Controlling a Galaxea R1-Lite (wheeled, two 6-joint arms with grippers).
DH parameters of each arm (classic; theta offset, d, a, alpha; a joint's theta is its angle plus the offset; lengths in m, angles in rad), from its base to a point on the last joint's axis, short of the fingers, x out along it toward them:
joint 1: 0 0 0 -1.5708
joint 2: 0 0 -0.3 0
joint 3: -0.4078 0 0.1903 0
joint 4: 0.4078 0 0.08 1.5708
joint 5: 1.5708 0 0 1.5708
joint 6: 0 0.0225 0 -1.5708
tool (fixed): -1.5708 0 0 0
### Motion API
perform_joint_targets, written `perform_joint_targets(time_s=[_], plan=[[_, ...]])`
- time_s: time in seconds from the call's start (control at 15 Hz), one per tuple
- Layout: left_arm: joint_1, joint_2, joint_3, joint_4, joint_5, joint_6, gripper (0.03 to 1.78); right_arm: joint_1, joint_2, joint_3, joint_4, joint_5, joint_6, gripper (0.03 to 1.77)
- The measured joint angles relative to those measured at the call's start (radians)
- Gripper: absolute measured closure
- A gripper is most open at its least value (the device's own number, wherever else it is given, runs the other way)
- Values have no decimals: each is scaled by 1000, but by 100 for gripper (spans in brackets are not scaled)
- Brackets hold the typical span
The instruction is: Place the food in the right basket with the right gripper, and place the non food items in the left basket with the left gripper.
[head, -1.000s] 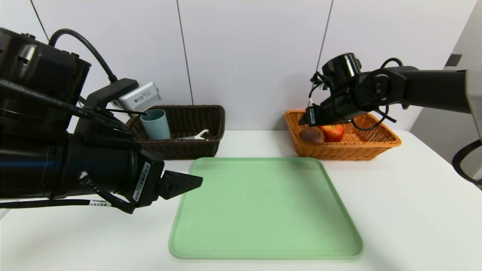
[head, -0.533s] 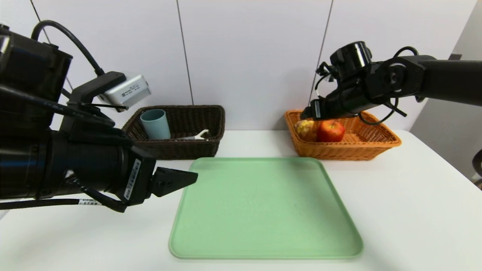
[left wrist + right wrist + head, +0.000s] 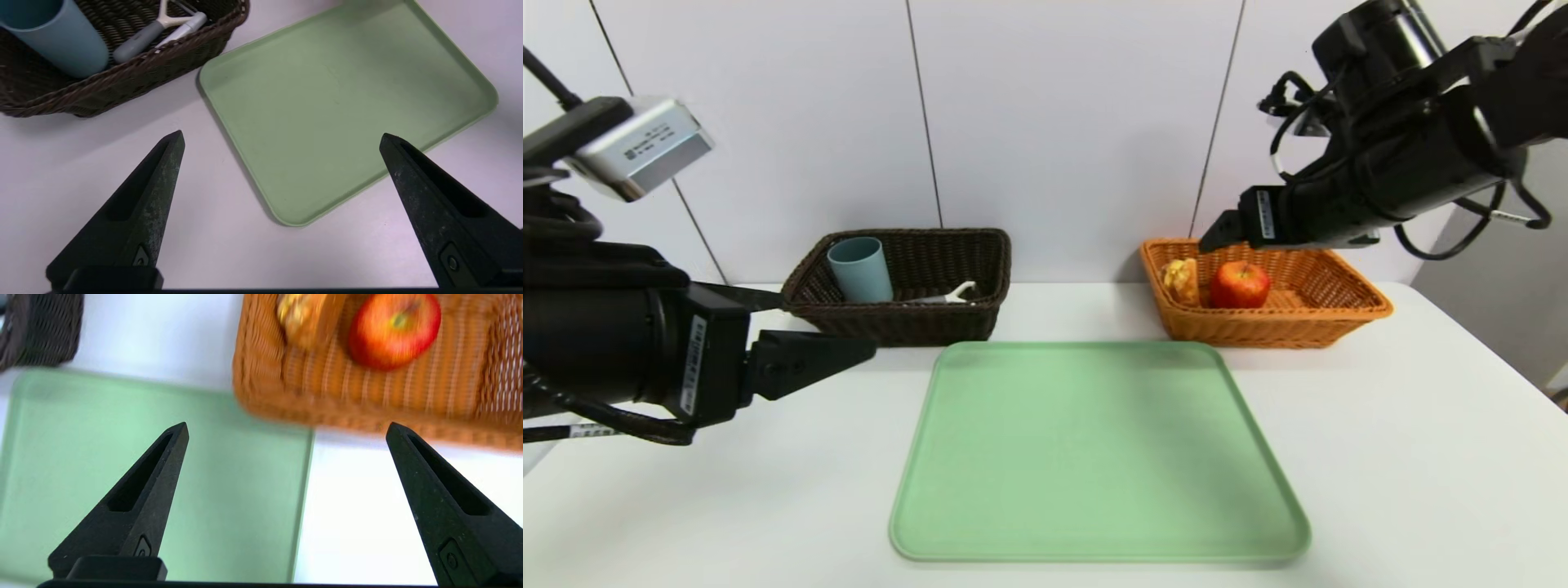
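The right gripper (image 3: 287,425), above the basket's near side, has open air between its spread fingers. The apple (image 3: 1240,284) and bun (image 3: 1181,282) block the left part of the orange basket (image 3: 1282,333); its right part is free. Over the bare green tray (image 3: 1094,457), a hand could pass. In the dark basket (image 3: 907,324), the cup (image 3: 860,271) stands in the way at left.

Solid green tray (image 3: 1098,453), red-and-yellow apple (image 3: 1240,285), dark brown woven basket (image 3: 907,322).
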Motion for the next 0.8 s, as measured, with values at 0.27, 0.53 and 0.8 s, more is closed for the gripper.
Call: perform_joint_targets(time_s=[0.27, 0.53, 0.8], plan=[[64, -79, 65, 1, 69, 1, 12, 54, -244, 265, 38, -95, 11, 11], [75, -190, 184, 1, 171, 9, 12, 57, -531, 513, 40, -121, 11, 11], [176, -331, 340, -8, 217, 48, 12, -23, -816, 679, 40, -120, 3, 11]])
